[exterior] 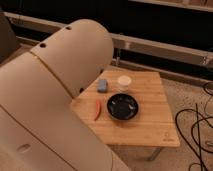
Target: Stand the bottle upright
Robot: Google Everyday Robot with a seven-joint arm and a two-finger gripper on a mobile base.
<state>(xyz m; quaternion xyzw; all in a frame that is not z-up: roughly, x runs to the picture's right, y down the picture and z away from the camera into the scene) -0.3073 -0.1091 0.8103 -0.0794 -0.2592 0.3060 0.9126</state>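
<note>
A large cream arm [60,95] filled the left half of the frame, running from the lower left corner up to a rounded joint near the upper middle. Small dark screw holes dotted its shell. It covered the left part of the counter [150,127] and everything behind it. The tool was out of view, so its opening could not be told. The bottle could not be seen either; if it was on the counter, the arm hid it.

Just right of the arm lay the wooden counter, a pale bamboo top seen at an angle, with one leg showing under its lower right corner. Near the arm's edge, in the middle of the frame, sat a small blue-grey block [102,85]. Below it a red chili [97,109] lay flat, pointing roughly toward the bottom of the frame. Right of the block, and near it, stood a small white cup [124,82], upright. Below the cup, and just right of the chili, sat a dark round bowl [122,106].

The right part of the counter top was bare wood with a small mark near its lower right corner. At the right edge of the frame black cables [197,130] looped over the speckled floor [187,95]. Across the top ran a dark wall with a pale rail [165,47].
</note>
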